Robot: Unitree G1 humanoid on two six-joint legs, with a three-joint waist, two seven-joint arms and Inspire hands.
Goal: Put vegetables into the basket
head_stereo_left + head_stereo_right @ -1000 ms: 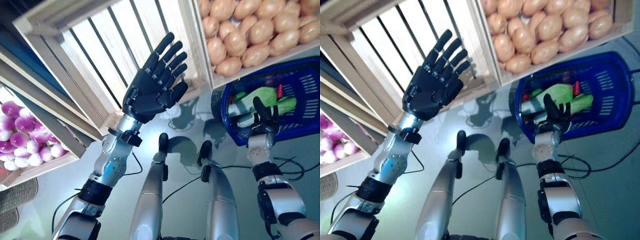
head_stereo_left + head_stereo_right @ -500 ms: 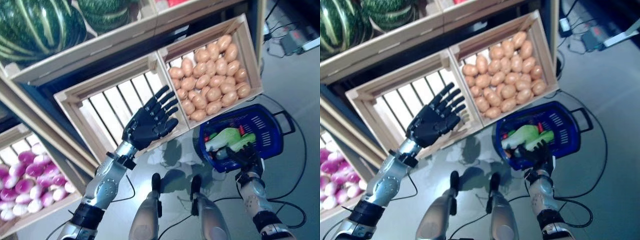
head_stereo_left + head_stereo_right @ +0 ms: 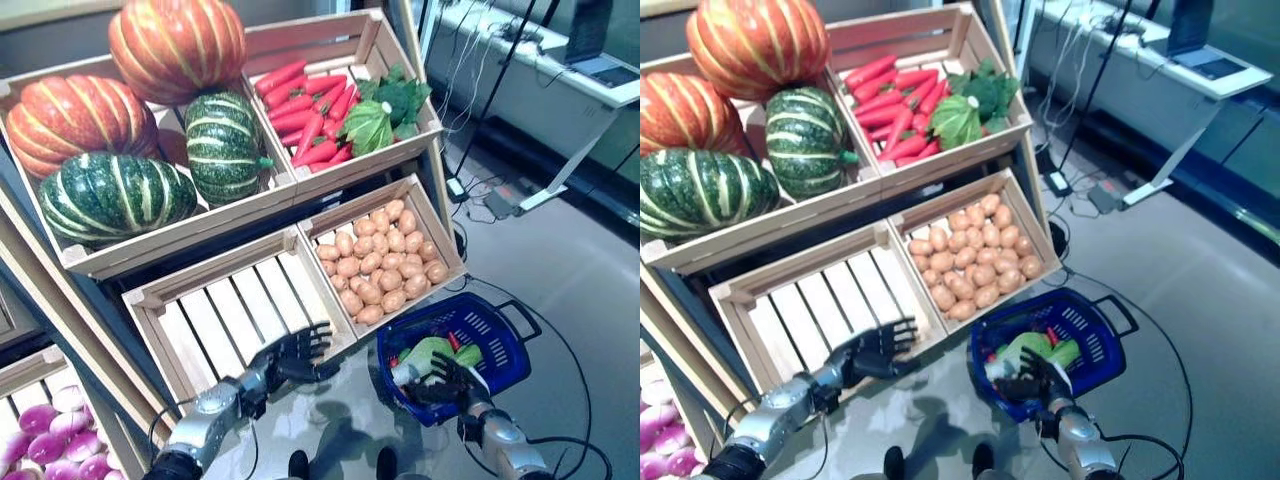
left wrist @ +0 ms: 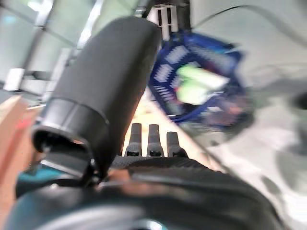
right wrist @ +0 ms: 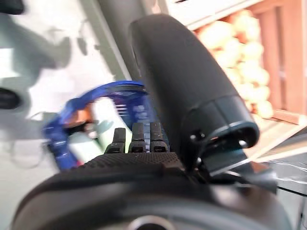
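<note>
Left hand (image 3: 292, 352) spread flat before the empty slatted crate (image 3: 240, 308), my right hand (image 3: 447, 379) open over the blue basket (image 3: 497, 335), green vegetables (image 3: 432, 352) inside it, potatoes (image 3: 382, 268) crated just beyond.

Slatted wooden crate (image 3: 235, 305) on lower shelf; white desk (image 3: 545, 75) behind; grey floor (image 3: 590, 270).

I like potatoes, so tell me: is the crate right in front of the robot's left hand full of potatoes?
No. The slatted crate by the left hand is empty; the potatoes fill the neighbouring crate.
</note>
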